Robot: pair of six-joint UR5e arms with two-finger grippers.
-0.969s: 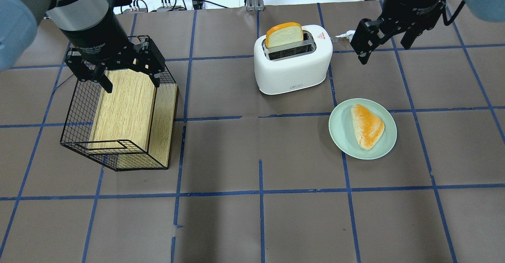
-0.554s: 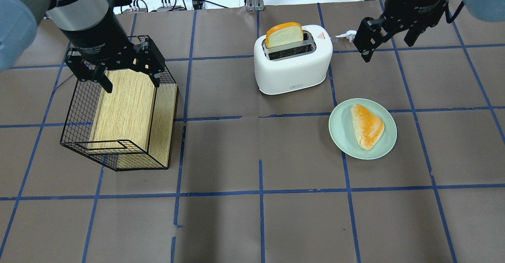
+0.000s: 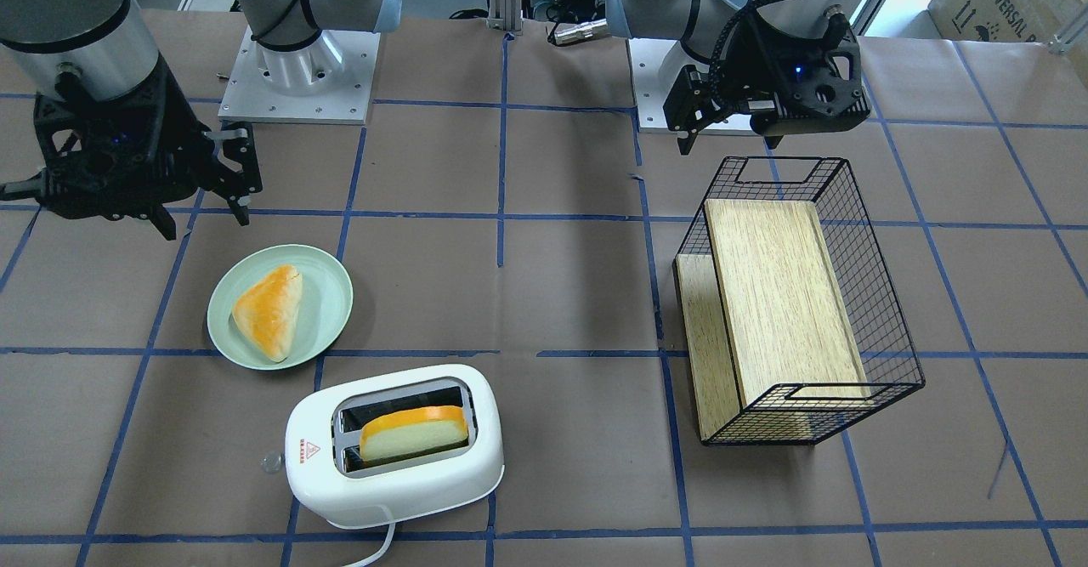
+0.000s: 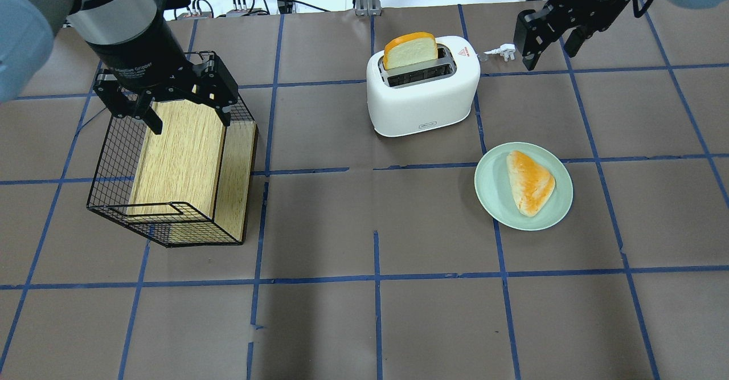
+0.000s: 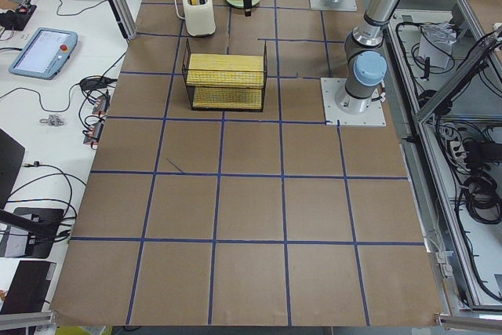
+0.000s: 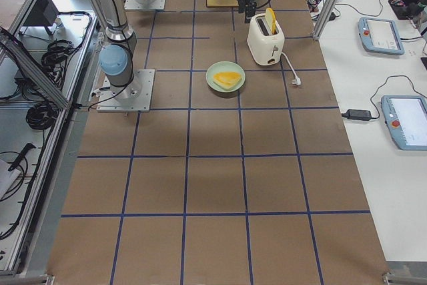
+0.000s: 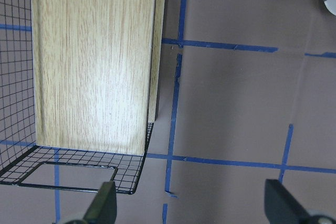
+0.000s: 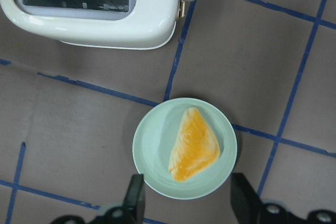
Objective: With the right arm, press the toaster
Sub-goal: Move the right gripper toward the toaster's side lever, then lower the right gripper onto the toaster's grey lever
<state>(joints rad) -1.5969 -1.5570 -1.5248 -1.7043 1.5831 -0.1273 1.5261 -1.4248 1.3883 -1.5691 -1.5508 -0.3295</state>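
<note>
- The toaster (image 4: 422, 86) is seen in the upper middle of the overhead view, standing upright on the brown table (image 4: 433, 311) that is crossed by blue tape lines.
- A slice of bread (image 4: 410, 50) with an orange crust is held in the rear slot and rises above the top; the front slot is seen empty in the right wrist view.
- The clear lever knob (image 4: 483, 57) is found at the toaster's right end in the overhead view, next to the red triangle label; a white plug (image 4: 504, 52) lies just beside it.
- The right gripper (image 4: 549, 55) is placed in the upper right of the overhead frame, near the plug and apart from the toaster; its fingers are spread apart and nothing is held between them.
- A pale green plate (image 4: 490, 195) is set to the lower right of the toaster, and a triangular golden pastry (image 4: 529, 182) lies on it.
- At the left of the overhead frame a black wire basket (image 4: 108, 163) is tipped on its side, with a wooden board (image 4: 182, 158) inside it.
- The left gripper (image 4: 191, 122) is held above the basket's upper end, its fingers parted and empty.
</note>
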